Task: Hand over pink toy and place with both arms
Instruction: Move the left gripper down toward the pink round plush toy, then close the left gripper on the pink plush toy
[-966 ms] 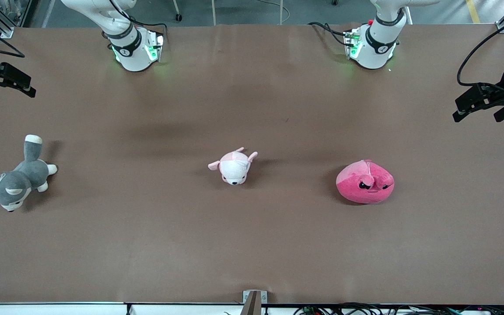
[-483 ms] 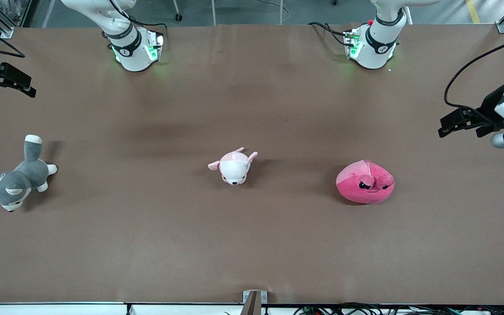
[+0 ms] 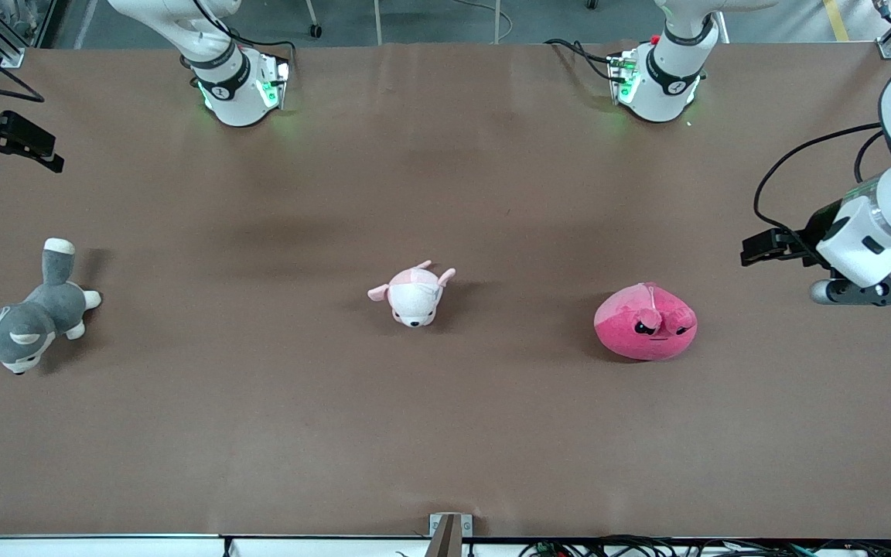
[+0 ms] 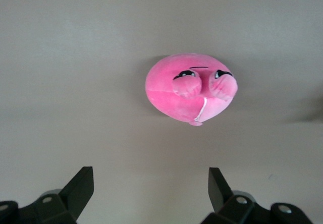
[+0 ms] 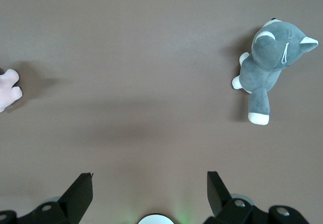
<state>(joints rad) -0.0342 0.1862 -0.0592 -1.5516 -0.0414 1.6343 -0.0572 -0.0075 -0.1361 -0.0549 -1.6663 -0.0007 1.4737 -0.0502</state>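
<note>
The pink toy (image 3: 645, 322) lies on the brown desk (image 3: 445, 433) toward the left arm's end, midway between the desk's long edges. It looks soft and light, so it should squash; pinch across its round body. The left pincer (image 4: 150, 193) hangs spread above it. The right pincer (image 5: 150, 192), also spread, waits over the right arm's end.

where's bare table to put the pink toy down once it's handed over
Bare table lies between the pink toy and the puppy plush, and a wider patch between the puppy and the husky plush. The whole strip nearer the front camera than the toys is bare too. Nowhere is crowded. The left tool, open, hangs by the pink toy; the right tool waits.
</note>
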